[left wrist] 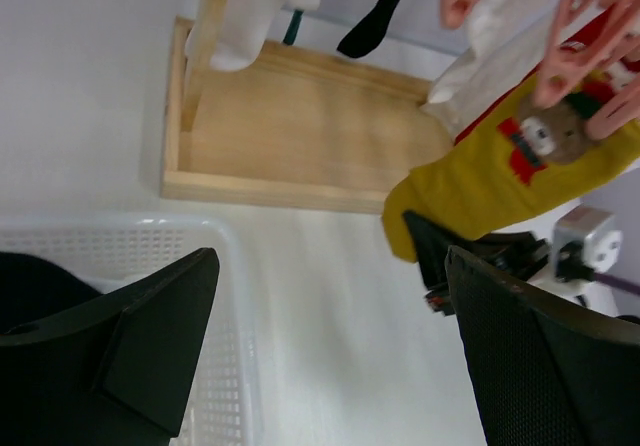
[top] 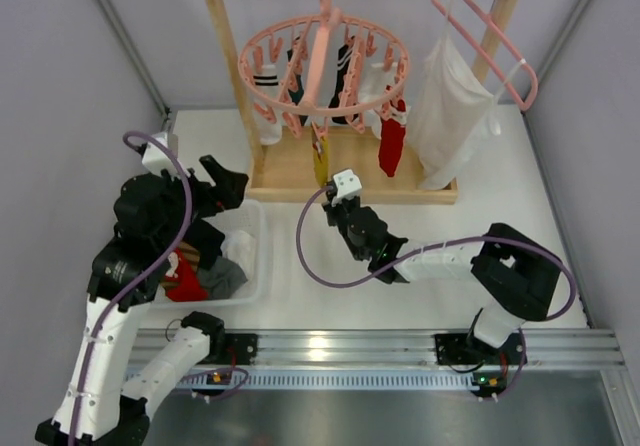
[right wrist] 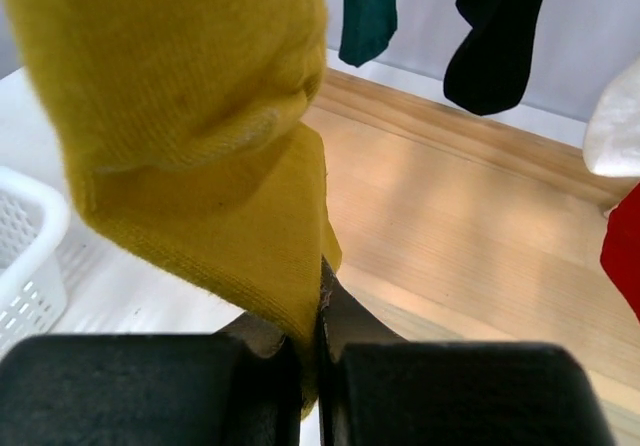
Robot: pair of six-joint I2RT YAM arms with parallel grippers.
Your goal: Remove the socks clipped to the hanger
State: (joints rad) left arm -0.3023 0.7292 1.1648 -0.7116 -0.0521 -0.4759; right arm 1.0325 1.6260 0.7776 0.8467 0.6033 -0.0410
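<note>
The round pink ring hanger (top: 325, 66) hangs from the wooden rack's top bar with several socks clipped to it: a white striped one (top: 268, 106), a black one (top: 345, 91), a red-and-white one (top: 392, 141) and a mustard yellow sock (top: 320, 159). My right gripper (top: 333, 194) is shut on the lower end of the yellow sock (right wrist: 215, 181), which still hangs from its clip (left wrist: 590, 36). A dark teal sock (right wrist: 367, 11) and a black sock (right wrist: 495, 36) hang behind it. My left gripper (top: 228, 181) is open and empty above the basket's far edge.
A white plastic basket (top: 250, 251) at the left holds red, black and grey socks. The wooden rack base (top: 350, 181) lies under the hanger. A large white garment (top: 450, 116) on a plain pink hanger (top: 495, 41) hangs at the right.
</note>
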